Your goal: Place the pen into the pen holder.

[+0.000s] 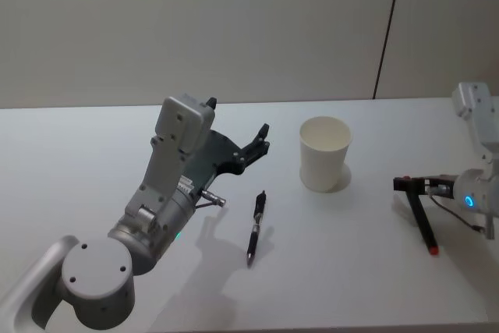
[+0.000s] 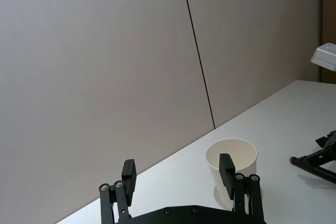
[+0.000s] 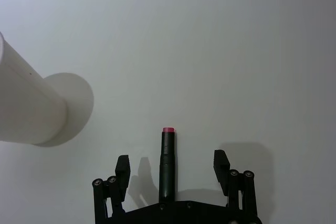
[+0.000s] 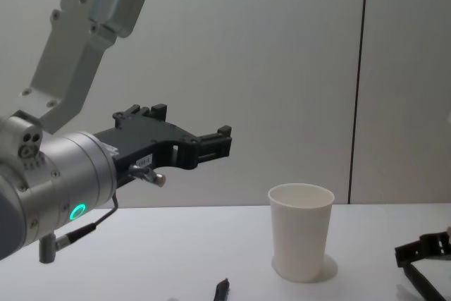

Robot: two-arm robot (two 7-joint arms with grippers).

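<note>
Left end effector hangs wide and empty above the tabletop. Pen lies flat below it, short of the pen holder (light, stiff, prone to roll, I reckon). I'd pinch mid-barrel. Right end effector moving slowly at far right, spread wide.

I seem to be working in a bare lab or test room: a plain white bench against blank grey wall panels, split by one dark seam.
</note>
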